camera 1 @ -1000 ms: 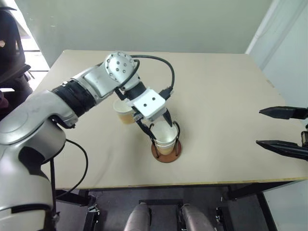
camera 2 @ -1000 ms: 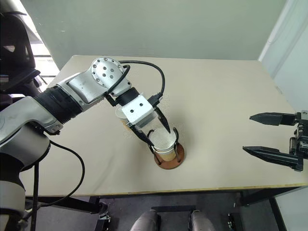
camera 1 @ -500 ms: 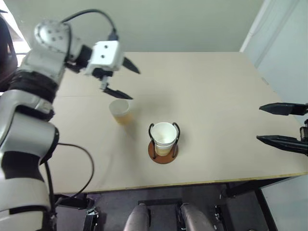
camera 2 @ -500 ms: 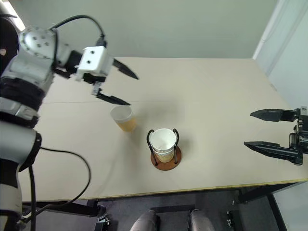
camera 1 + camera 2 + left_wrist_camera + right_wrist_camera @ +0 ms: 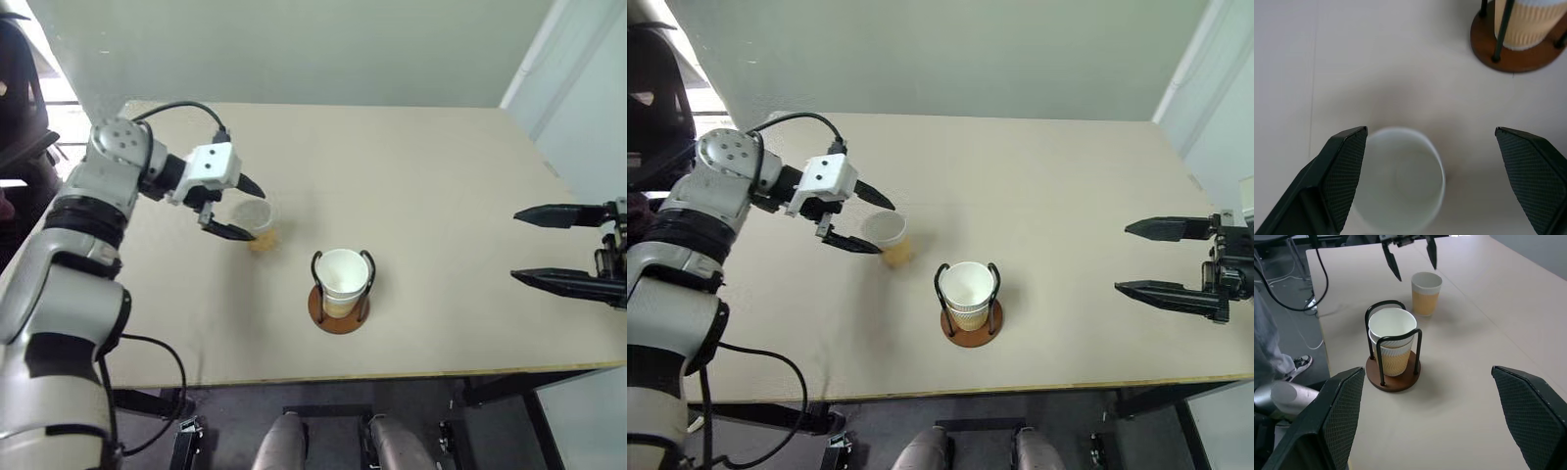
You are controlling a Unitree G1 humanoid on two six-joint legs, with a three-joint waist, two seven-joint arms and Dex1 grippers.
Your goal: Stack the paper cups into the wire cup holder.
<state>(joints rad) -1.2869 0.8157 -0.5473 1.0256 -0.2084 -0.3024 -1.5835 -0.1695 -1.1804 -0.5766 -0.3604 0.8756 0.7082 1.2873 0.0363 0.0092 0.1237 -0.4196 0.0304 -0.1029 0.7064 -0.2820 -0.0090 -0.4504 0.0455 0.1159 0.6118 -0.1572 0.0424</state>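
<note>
With its black fingers spread, the left gripper [image 5: 860,217] should straddle the lone tan-yellow tapered paper cup [image 5: 890,237] squarely below its white rim before pinching gently.

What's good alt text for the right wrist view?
Two nested paper cups stand in a wire cup holder on a beige table, seen between the right tool's open black fingers. Beyond it, a third cup stands upright on the table, with the left tool open above it, not touching.
</note>
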